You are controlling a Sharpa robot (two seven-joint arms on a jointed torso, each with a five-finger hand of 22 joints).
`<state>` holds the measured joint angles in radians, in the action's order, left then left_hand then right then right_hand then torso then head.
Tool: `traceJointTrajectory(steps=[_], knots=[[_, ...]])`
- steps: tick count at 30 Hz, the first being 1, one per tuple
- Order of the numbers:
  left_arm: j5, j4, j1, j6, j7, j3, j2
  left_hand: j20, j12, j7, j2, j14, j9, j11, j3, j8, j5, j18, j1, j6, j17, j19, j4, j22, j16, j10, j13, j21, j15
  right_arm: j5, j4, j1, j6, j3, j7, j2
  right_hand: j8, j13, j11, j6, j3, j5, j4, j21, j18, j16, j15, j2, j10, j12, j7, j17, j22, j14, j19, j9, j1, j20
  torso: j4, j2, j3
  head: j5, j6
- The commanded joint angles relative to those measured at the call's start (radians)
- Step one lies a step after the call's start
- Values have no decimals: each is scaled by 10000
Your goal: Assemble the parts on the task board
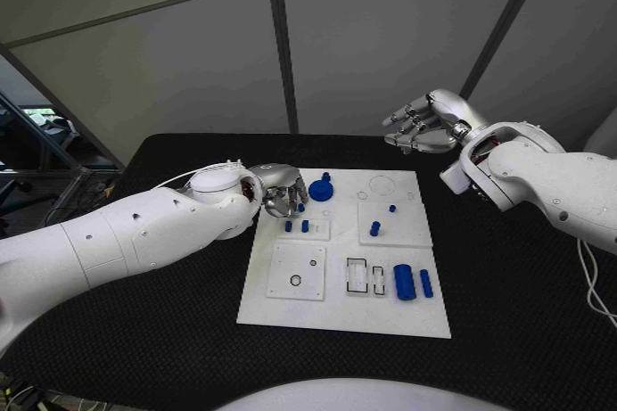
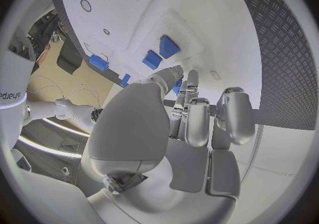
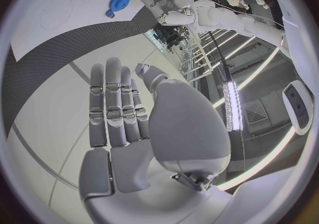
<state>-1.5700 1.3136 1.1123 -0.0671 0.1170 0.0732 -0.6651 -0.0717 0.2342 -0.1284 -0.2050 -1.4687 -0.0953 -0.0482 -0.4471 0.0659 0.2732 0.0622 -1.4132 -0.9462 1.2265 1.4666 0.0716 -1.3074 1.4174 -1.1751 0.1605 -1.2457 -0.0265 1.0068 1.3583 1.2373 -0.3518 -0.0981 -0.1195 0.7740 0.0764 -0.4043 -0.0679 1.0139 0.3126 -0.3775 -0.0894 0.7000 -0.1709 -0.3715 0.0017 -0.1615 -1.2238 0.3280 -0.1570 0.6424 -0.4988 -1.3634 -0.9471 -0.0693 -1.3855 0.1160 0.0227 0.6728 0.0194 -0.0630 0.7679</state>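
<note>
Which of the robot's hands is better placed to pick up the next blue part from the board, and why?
Probably the left. The left hand hovers over the task board's left edge, fingers close to small blue pegs and the blue gear. The right hand is raised beyond the board's far edge, holding nothing.

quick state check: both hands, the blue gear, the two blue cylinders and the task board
left hand: low over the board's left edge, fingers curled, hold unclear
right hand: raised beyond the board, open, empty
blue gear: on the board
blue cylinders: lying side by side
task board: flat on the table
</note>
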Motion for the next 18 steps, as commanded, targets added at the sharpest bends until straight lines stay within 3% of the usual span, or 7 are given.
traceJointTrajectory(steps=[1, 5, 7, 12, 15, 18], knots=[[-38, 9, 10, 40, 74, 2, -35, -27, -68, -10, -18, -268, 37, -40, -45, -58, -55, 89, 120, 126, -15, 79, -5, -434, 29, -57, 15, 47, 16, 29, -11, 18, 144, -4, 34, 5, 11, 14, -10, 66, 58, -61, 27, -41, -110, 75, 13, 22, 27, -41, -11, 14, 12, -66, -66, -5, 65, 24, 6, 1, -2, 14, -6], [-38, 124, 12, -34, 124, 13, -227, -32, -177, -19, -55, -271, 156, -69, 14, -51, -57, 97, 190, 426, -11, 68, 21, -407, 42, 3, 16, 105, 34, 471, 44, 18, 448, 3, 327, 110, 45, 94, -28, 128, 83, 11, 81, -29, -116, 111, 7, 19, 198, -178, -16, 43, 4, -145, -125, -16, 16, 14, 13, 0, -19, 35, -35], [-36, 216, 20, -76, 163, 101, -408, -41, -215, -22, -91, -273, 182, -87, 87, -35, -68, 96, 263, 464, -9, 69, 58, -404, 48, 47, 14, 116, 48, 779, 143, 18, 651, 67, 505, 245, 93, 281, -41, 246, 105, 125, 109, 134, -134, -92, -37, 52, 405, -439, -6, 189, -75, -566, -387, -29, 4, -34, 29, -10, -35, 97, -41], [116, 425, 127, -364, 203, 233, -911, -69, -211, -87, -128, -272, 175, -115, 371, 106, -97, 96, 527, 225, -14, 71, 228, -403, 58, 26, 51, 136, 78, 1390, 267, 17, 978, 157, 841, 441, 139, 721, -23, 460, 169, 478, 217, 476, -125, -467, -106, 91, 425, -878, 37, 536, -277, -1025, -751, -30, -51, -145, -12, -13, -7, 148, -75], [484, 606, 222, -723, 68, 273, -1254, -66, -85, -80, -105, -238, 155, -77, 567, 228, -97, 137, 560, -19, -122, 10, 271, -284, 15, -116, 130, 335, 55, 1991, 415, -28, 1077, 185, 1072, 579, 138, 934, -13, 539, 197, 646, 292, 598, -124, -602, -115, 83, 373, -1062, 47, 669, -365, -1105, -812, -23, -92, -173, 15, -11, -10, 268, -128], [1290, 851, 306, -1170, -179, 304, -1647, -56, 216, -63, -22, -180, 115, -66, 747, 442, -97, 217, 456, -416, -255, -143, 247, -21, -45, -274, 296, 769, 61, 2900, 617, -104, 1149, 201, 1335, 716, 121, 1118, 3, 596, 222, 690, 369, 750, -125, -879, -151, 65, 321, -1217, 98, 876, -473, -1246, -885, -15, -128, -201, 4, -20, -18, 501, -188]])
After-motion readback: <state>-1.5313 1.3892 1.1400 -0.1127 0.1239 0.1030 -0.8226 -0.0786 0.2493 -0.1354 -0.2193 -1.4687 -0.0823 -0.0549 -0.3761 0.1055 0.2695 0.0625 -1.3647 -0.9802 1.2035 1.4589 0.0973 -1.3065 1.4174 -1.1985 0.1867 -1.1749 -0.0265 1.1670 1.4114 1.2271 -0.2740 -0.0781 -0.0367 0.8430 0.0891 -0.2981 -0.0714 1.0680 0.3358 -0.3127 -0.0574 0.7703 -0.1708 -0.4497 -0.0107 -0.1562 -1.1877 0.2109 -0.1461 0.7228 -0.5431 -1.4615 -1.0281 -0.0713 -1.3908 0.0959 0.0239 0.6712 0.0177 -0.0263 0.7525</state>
